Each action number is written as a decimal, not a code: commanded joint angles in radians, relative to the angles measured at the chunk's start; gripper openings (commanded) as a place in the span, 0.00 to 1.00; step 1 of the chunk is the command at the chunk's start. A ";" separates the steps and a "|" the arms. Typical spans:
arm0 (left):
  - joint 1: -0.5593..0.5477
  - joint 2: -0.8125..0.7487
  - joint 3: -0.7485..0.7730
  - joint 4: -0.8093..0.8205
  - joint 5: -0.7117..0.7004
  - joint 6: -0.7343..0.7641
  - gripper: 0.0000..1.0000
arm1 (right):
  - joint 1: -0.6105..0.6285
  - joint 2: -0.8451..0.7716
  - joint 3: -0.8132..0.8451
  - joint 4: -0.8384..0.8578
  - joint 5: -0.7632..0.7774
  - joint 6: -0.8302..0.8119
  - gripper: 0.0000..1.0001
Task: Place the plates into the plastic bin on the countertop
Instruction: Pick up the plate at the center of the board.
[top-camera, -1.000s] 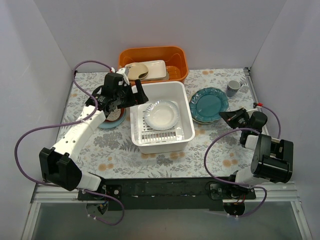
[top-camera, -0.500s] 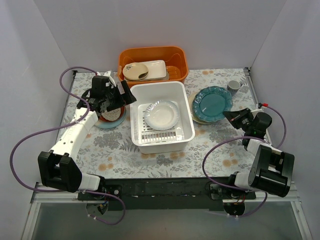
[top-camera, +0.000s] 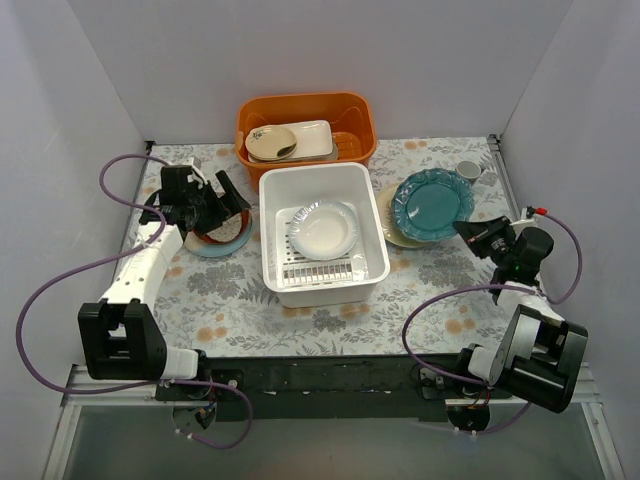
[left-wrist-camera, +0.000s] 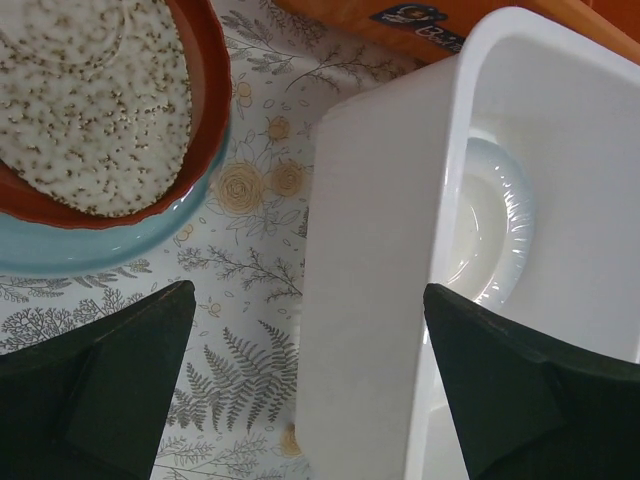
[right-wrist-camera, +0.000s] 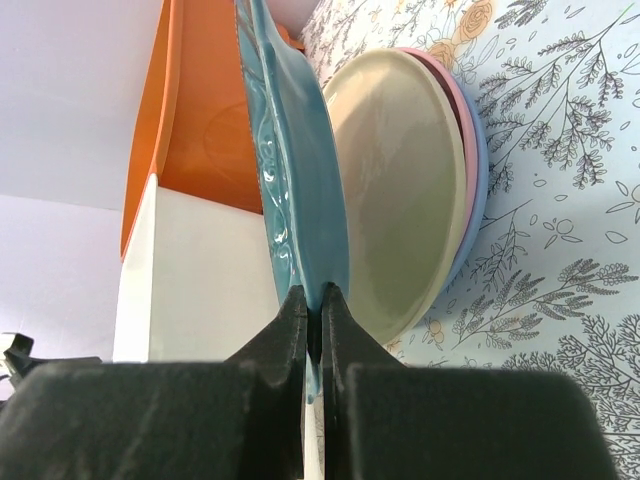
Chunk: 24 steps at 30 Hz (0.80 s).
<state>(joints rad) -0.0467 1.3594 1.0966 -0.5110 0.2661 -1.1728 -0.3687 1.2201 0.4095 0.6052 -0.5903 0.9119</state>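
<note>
The right pincer (right-wrist-camera: 312, 300) is clenched on the near rim of the scalloped teal plate (right-wrist-camera: 290, 170), holding it tilted up off a stack of three round plates at the right of the surface (top-camera: 230, 300), a pale grey sheet printed with leaves and orange flowers. The stack has a pale yellow plate (right-wrist-camera: 400, 190) on top, a pink plate (right-wrist-camera: 455, 100) beneath it and a blue plate (right-wrist-camera: 482, 180) at the bottom. Just left of the stack, mid-surface, stands the white rectangular plastic bin (top-camera: 310, 173), with one white round plate (top-camera: 322, 230) lying on its slotted bottom. The left pincer (left-wrist-camera: 308, 295) is released, its fingers spread wide, and hovers over the bin's left wall and the strip of surface beside it. Left of that strip a red-brown plate (left-wrist-camera: 205, 110) with a speckled cream centre rests on a pale blue plate (left-wrist-camera: 100, 255). An orange plastic tub (top-camera: 305, 108) stands at the far edge behind the bin, and a grey mug (top-camera: 472, 171) shows partly behind the teal plate.
</note>
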 joint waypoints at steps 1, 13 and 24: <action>0.034 -0.026 -0.027 0.038 0.061 -0.010 0.98 | -0.016 -0.065 0.028 0.119 -0.066 0.028 0.01; 0.114 0.029 -0.020 0.019 0.099 0.004 0.98 | -0.027 -0.114 0.069 0.054 -0.097 0.012 0.01; 0.174 0.129 0.017 0.049 0.160 -0.018 0.98 | -0.030 -0.143 0.106 0.022 -0.109 0.015 0.01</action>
<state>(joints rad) 0.1108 1.4727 1.0702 -0.4835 0.3851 -1.1904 -0.3916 1.1324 0.4175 0.4992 -0.6399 0.9012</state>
